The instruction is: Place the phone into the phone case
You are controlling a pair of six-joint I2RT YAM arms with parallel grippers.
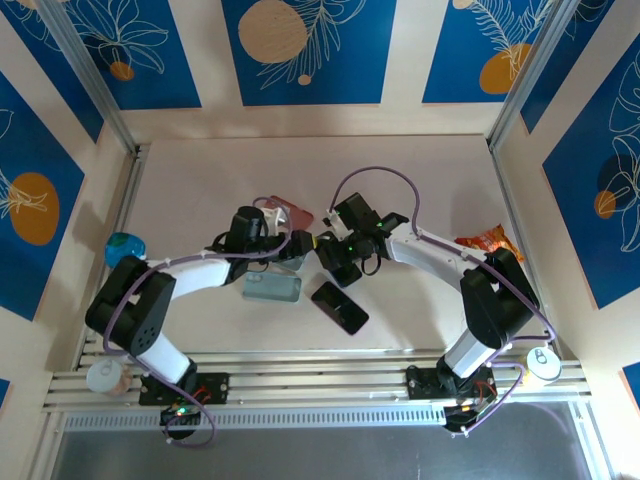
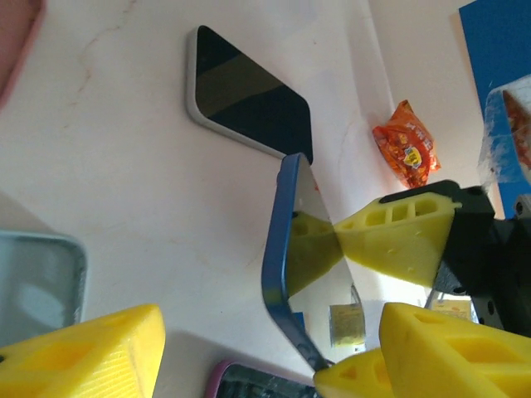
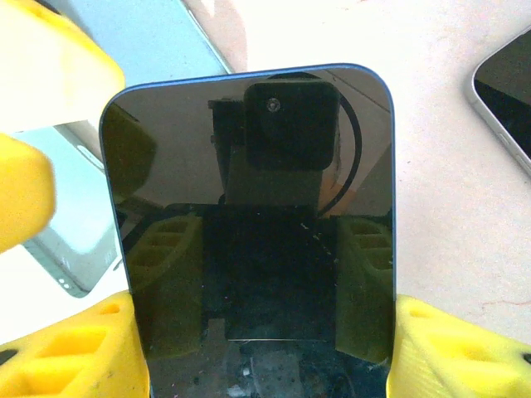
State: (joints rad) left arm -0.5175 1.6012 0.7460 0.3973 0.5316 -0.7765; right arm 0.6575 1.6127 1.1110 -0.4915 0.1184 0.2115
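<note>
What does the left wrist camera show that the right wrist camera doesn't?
Left wrist adds: the orange snack packet, a pink case corner, and the blue phone seen edge-on. Right wrist adds: that phone's dark screen face-on, clamped by the right end effector. Shared: the blue phone, the second phone lying flat, and the light blue case.

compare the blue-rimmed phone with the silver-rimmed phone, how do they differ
The blue-rimmed phone is clamped in the right gripper; the silver-rimmed phone lies loose on the table. The blue-rimmed phone is tipped up on edge; the silver-rimmed phone lies flat, screen up. Their rims differ, blue against silver. Both screens are dark.
</note>
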